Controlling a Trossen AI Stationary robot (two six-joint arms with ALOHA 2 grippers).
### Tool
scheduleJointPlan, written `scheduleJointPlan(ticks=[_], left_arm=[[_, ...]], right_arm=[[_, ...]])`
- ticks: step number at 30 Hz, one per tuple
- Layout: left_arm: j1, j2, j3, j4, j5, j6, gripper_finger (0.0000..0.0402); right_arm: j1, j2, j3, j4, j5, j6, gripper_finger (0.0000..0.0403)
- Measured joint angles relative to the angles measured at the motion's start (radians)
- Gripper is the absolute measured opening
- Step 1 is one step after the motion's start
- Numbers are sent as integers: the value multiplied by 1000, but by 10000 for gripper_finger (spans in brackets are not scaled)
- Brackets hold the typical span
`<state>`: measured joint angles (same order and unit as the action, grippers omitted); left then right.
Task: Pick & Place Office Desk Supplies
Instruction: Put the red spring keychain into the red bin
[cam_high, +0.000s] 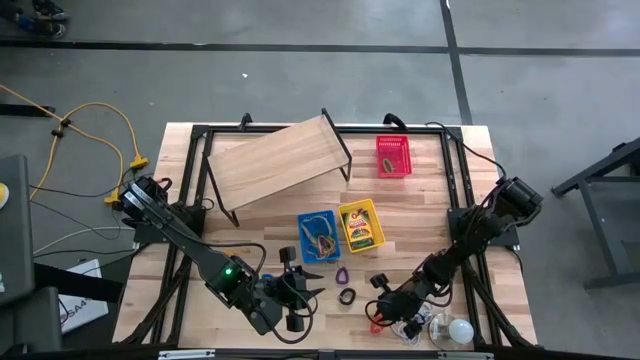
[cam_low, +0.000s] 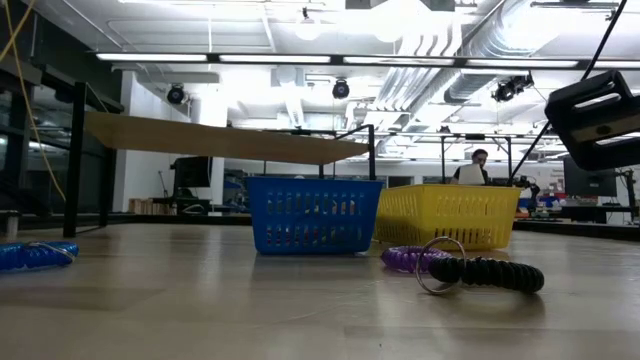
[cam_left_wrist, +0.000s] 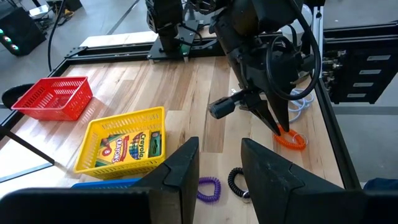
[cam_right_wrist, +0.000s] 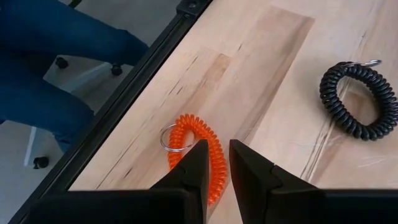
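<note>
An orange coil band (cam_right_wrist: 198, 144) with a key ring lies on the wood near the table's near right edge. My right gripper (cam_right_wrist: 225, 158) slants down toward it, nearly shut over its loop. A black coil band (cam_right_wrist: 360, 99) and a purple one (cam_left_wrist: 208, 188) lie loose toward the table's middle. The yellow basket (cam_high: 372, 212) holds the crayon box (cam_left_wrist: 134, 146). Beside it stands the blue basket (cam_high: 303, 230), and the red basket (cam_high: 393, 155) sits far right. My left gripper (cam_left_wrist: 221, 168) hovers open above the table near the blue basket, holding nothing. My right gripper hovers over one side of the orange coil's loop (cam_right_wrist: 217, 163), not yet gripping it. The fingers (cam_left_wrist: 281, 127) come slanting down from the table's right side. The coil lies flat on the table, its key ring (cam_right_wrist: 169, 138) resting beside it.
A wooden board on black legs (cam_high: 275, 160) stands at the far left. A white bulb (cam_high: 460, 330) lies by the near right edge. A blue coil (cam_low: 35, 255) lies at the left in the low view. A person's legs (cam_right_wrist: 50, 56) show just beyond the near edge.
</note>
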<state>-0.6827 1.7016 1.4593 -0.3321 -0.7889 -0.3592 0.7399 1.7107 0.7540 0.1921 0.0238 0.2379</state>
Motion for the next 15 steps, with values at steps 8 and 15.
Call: scheduleJointPlan(ticks=[8,15], left_arm=[[0,0,0,0,0,0,113],[0,0,0,1,0,0,113]], right_arm=[[0,2,0,1,-6,0,54],[0,43,0,23,-31,4,115]])
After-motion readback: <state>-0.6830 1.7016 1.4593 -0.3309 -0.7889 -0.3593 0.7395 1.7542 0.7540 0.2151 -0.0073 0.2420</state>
